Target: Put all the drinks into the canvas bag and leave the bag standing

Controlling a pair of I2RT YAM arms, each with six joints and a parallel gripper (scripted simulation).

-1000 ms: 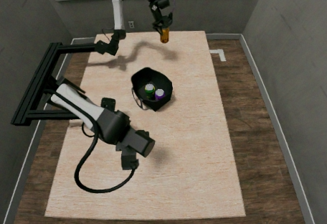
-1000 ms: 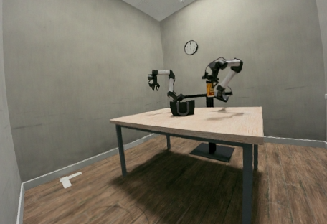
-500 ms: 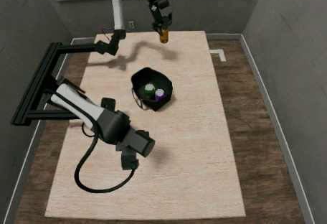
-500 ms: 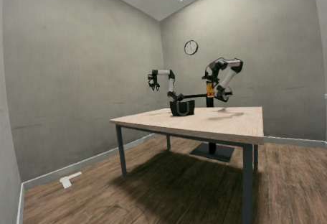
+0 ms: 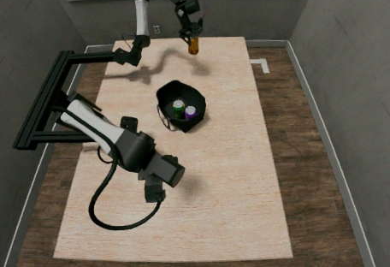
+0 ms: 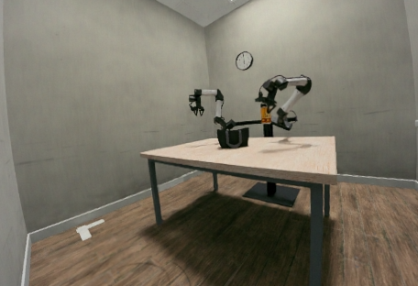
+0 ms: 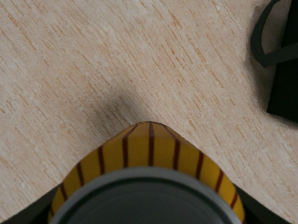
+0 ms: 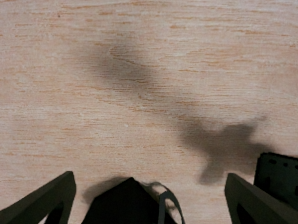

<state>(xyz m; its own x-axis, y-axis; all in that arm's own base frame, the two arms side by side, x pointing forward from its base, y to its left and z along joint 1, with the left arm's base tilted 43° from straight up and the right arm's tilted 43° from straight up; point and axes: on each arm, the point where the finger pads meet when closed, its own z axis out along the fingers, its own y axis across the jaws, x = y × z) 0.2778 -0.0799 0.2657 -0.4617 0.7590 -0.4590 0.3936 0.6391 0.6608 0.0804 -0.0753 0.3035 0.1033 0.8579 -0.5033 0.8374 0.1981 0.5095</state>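
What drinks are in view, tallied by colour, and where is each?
Green can: 1, in the bag
Purple can: 1, in the bag
Orange can: 1, held above the table by the left pincer
Total: 3
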